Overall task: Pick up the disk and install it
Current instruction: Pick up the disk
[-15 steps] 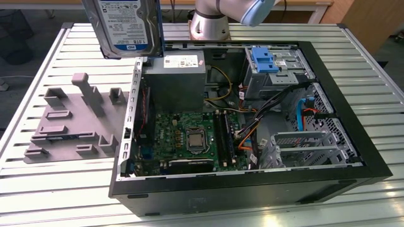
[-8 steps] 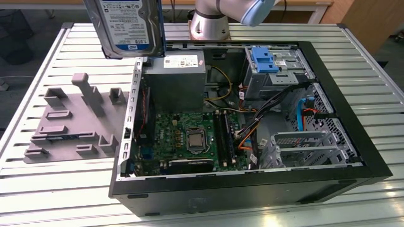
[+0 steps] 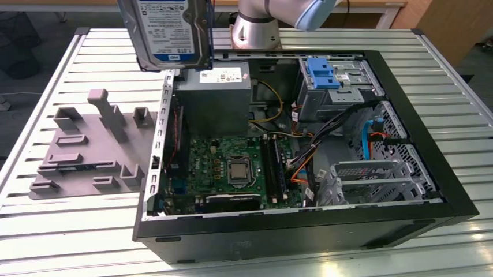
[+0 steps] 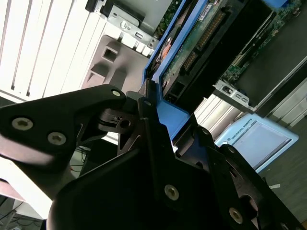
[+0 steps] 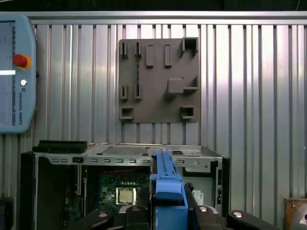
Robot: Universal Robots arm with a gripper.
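Disk (image 3: 171, 34) in claw (image 4: 168, 117) above slatted table (image 3: 77, 239).

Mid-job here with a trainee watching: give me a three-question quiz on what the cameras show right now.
1. True or false: the disk rests on the grey fixture block.
2. The gripper is shut on: A) the disk B) a cable C) nothing.
3. Fill in: the open computer case lies toward the exterior view's ____ from the grey fixture block.
Key: 1 false; 2 A; 3 right.

Slatted metal table (image 3: 77, 231): grey fixture block (image 3: 85, 150), computer case (image 3: 308, 234).
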